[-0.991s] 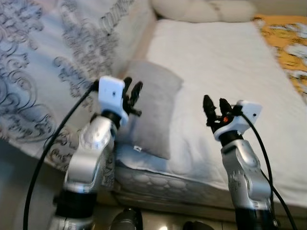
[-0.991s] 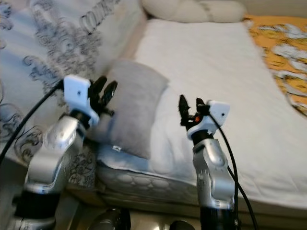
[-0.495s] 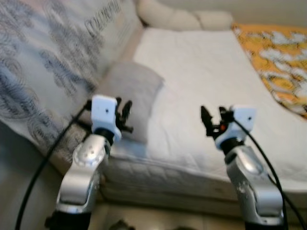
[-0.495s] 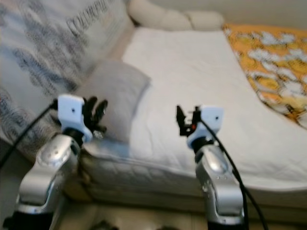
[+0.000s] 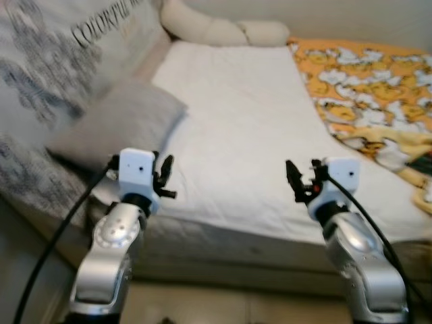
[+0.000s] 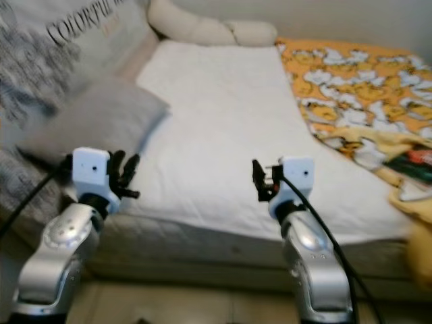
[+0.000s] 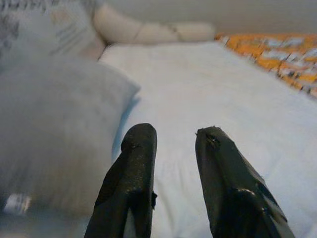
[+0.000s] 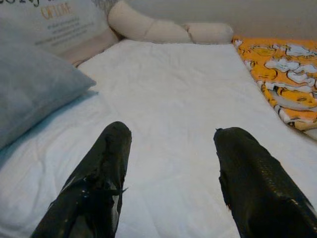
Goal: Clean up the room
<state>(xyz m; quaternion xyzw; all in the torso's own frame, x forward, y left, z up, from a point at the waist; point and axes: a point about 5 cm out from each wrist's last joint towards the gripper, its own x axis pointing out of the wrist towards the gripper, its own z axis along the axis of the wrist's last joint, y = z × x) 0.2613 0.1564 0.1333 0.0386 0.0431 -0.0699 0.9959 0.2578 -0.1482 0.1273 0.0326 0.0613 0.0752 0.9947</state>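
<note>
Both parted and empty, left hand (image 5: 163, 177) and right hand (image 5: 302, 177) overhang quilted white mattress (image 5: 236, 128); plump grey pillow (image 5: 118, 128) alongside.

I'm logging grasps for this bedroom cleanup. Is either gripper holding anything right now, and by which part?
Nothing is held. The left gripper and right gripper are both open and empty, raised in front of the bed, near its front edge.
</note>
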